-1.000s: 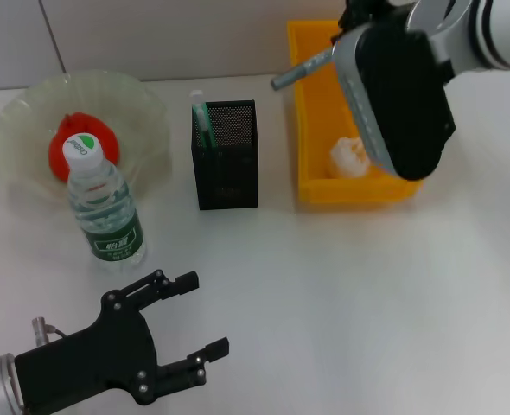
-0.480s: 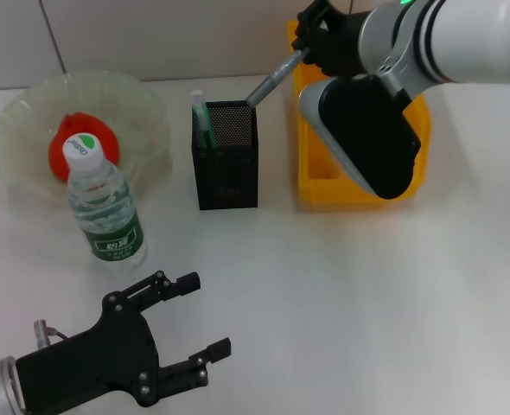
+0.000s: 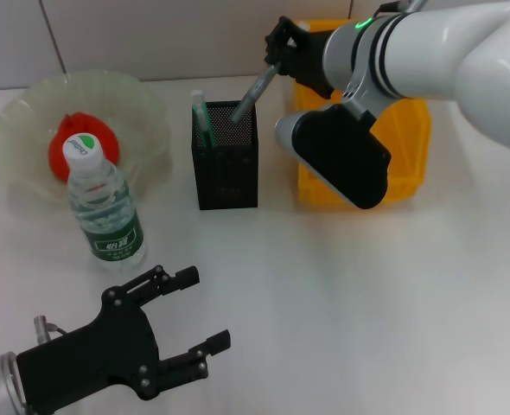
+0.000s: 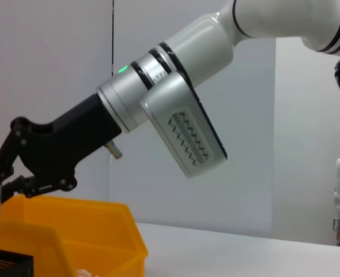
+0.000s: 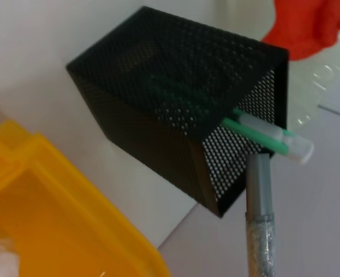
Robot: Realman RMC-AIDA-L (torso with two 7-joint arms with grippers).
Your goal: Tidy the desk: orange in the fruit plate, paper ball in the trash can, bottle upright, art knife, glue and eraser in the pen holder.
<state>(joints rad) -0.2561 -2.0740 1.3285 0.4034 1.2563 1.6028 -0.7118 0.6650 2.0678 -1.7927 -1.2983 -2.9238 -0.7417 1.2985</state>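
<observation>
Right gripper (image 3: 278,54) was pinching the upper end of the art knife (image 3: 251,93), a slim grey metal stick tilted with its lower tip just at the rim of the pen holder (image 3: 226,156). From the head view I could see the tip over the holder's right side; the wrist view showed the grey shaft (image 5: 259,225) hanging close to one upper corner of the mesh box (image 5: 176,104), so I judged the knife was not yet properly inside.

To finish this well, I reckoned I should bring the shaft more upright, shift it slightly toward the middle of the opening, lower until the tip was well below the rim, and only then let go. Releasing at that slant risked the knife catching the edge and tipping out, or nudging the light holder over.

The holder was black perforated metal, square and thin-walled. A green and white glue stick (image 3: 200,115) already leaned in its left corner. To the right stood the yellow plastic trash bin (image 3: 411,173), glossy and hard. To the left, the clear bottle (image 3: 104,203) stood upright with a green label, in front of the translucent scalloped fruit plate (image 3: 143,108) holding the orange (image 3: 73,130), which looked reddish.

Left gripper (image 3: 190,324) sat idle near the front of the white desk (image 3: 367,303), black fingers spread, holding nothing.
</observation>
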